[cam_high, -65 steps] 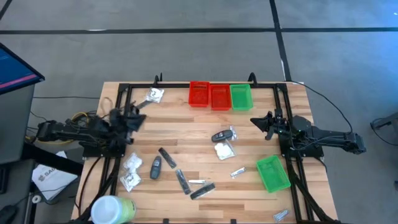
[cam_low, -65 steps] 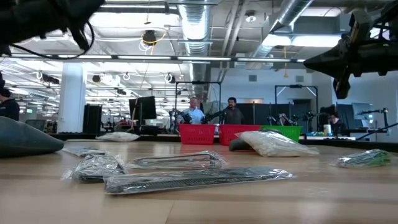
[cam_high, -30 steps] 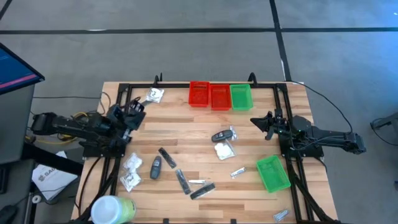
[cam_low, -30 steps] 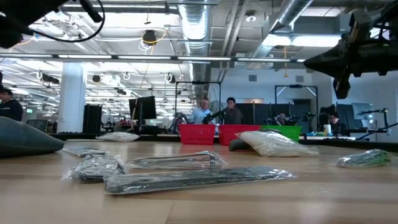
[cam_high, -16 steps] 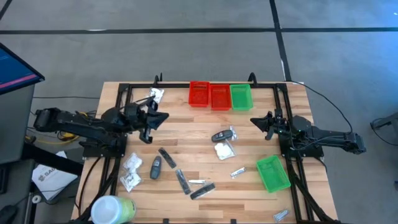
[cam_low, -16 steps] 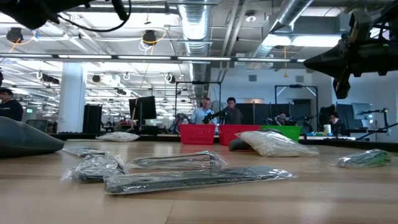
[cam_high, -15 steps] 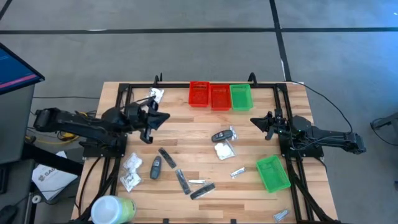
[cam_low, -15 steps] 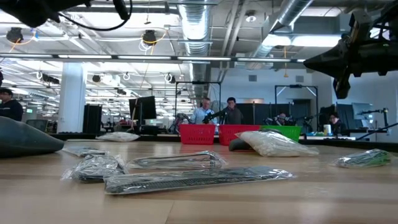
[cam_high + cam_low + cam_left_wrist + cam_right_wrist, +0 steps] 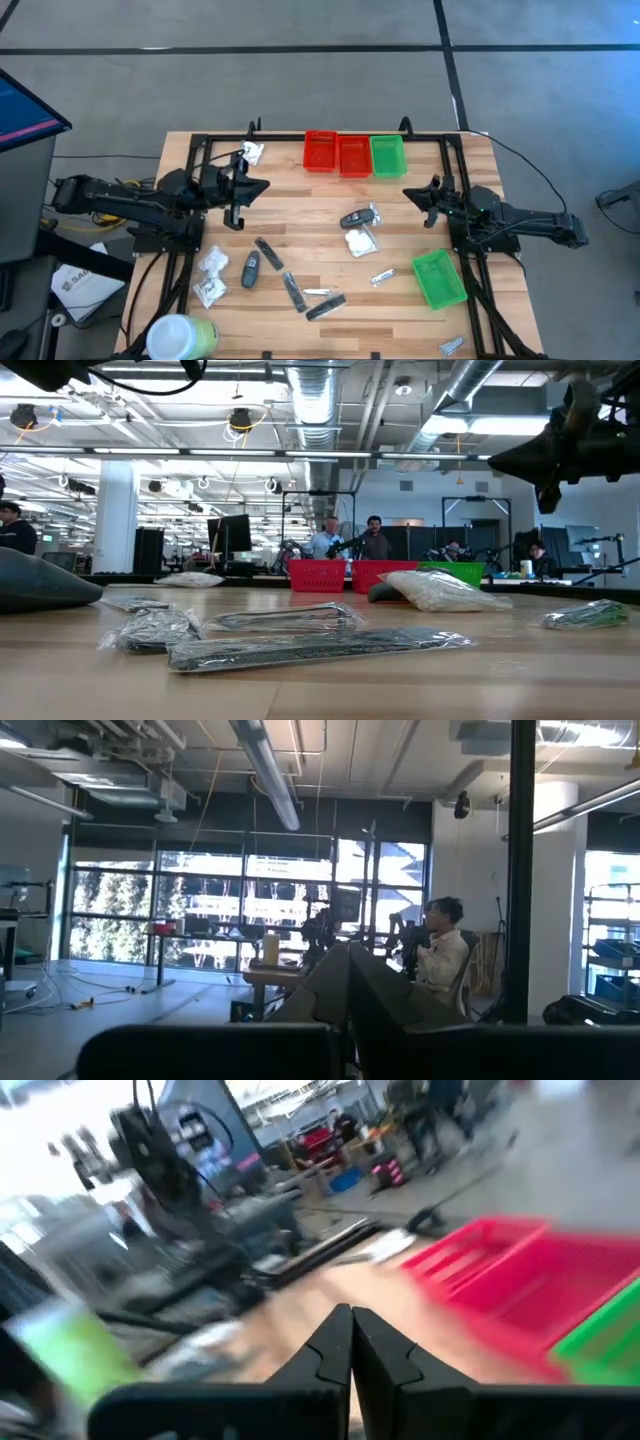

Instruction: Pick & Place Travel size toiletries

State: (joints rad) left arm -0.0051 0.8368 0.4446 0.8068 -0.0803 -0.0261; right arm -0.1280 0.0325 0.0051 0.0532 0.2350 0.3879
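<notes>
Right wrist view: blurred red bins [image 9: 480, 1270].

1. Wooden table [image 9: 300, 215], centre of the high view, with a black frame [image 9: 200, 140] on it.
2. At the top edge: two red bins [image 9: 336, 153] and a green bin [image 9: 388, 156], side by side.
3. Lower right: another green bin [image 9: 438, 278].
4. Lower left corner: white-and-green tub [image 9: 180, 337].
5. Scattered over the middle and left: white packets [image 9: 211, 275], dark sticks [image 9: 292, 290], a dark oval [image 9: 250, 268], a silvery sachet [image 9: 381, 277].
</notes>
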